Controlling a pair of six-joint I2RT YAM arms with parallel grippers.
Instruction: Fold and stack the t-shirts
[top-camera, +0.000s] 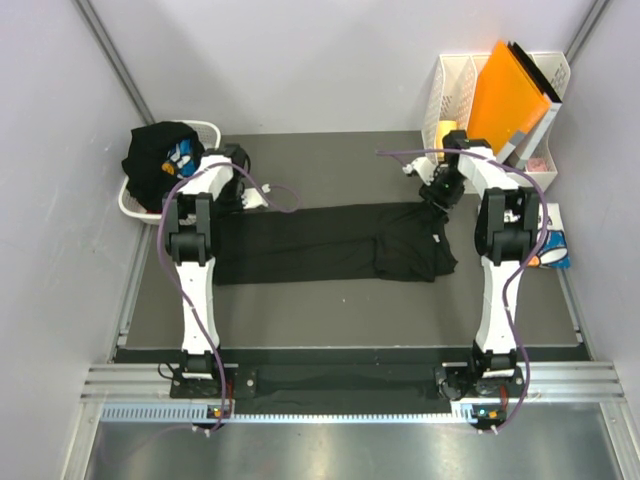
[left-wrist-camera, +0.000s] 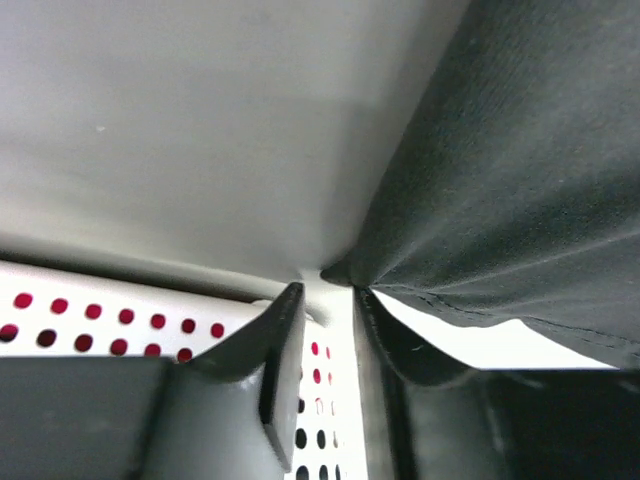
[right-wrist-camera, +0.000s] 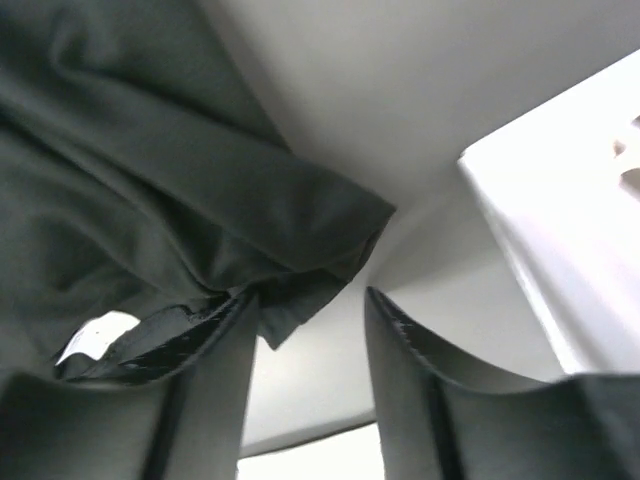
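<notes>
Basket (top-camera: 132, 207) holds printed tee (top-camera: 155, 158); rack (top-camera: 450, 80) holds orange folder (top-camera: 505, 95). Black tee (top-camera: 320, 245) lies flat on desk (top-camera: 350, 310). Left gripper (left-wrist-camera: 325, 290) and right gripper (right-wrist-camera: 305, 300) slightly parted, cloth at tips.

- A black t-shirt (top-camera: 300, 245) lies flat across the middle of the table (top-camera: 330, 170), folded lengthwise into a long band running left to right. Its left two-thirds are smooth and even. The right end is wider and rumpled, with creases and an overlapping flap. Up close the cloth is soft, matte and plain black, with a stitched hem along its edge.
- A second black t-shirt (top-camera: 158, 160) sits crumpled in a heap in the white laundry basket (top-camera: 135, 210) at the far left corner — a blue-and-white print shows on its right side.
- A folded white t-shirt (top-camera: 553, 247) with a blue print lies at the table's right edge — only partly visible.
</notes>
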